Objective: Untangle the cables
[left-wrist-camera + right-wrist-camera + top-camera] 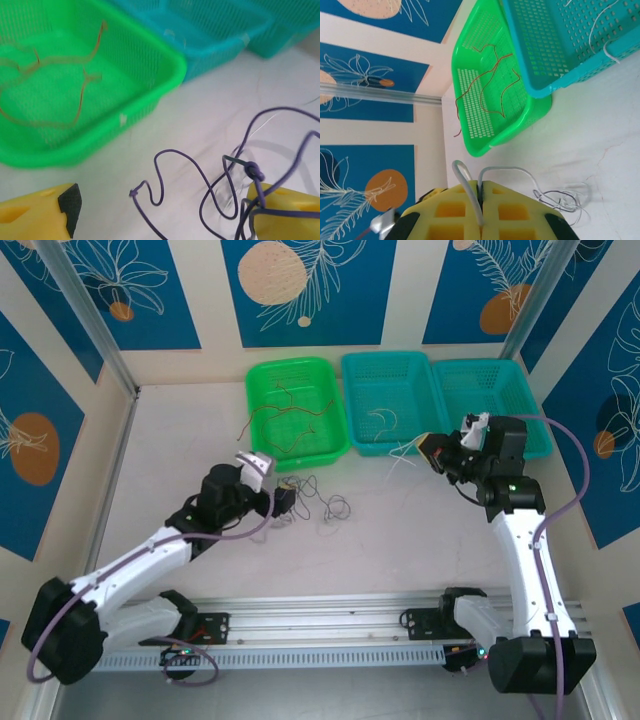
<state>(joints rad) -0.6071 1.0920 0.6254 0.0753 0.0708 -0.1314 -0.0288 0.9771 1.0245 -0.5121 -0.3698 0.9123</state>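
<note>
Green basket (pixel 297 408) beside purple cables (pixel 255 172), left gripper (pixel 165 205) spread, right gripper (pixel 481 212) pinching whitish cable (pixel 457 165).

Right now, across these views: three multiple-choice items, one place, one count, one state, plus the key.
1. Where do the red-orange wires lie? A. in the green basket B. in a teal basket C. on the rail
2. How many baskets are there? A. two B. three C. four
3. The right gripper is: A. wide open B. shut on a whitish wire C. shut on a basket rim
Key: 1 A, they curl on its floor; 2 B, one green beside two teal baskets; 3 B, the wire leaves its closed jaws.
</note>
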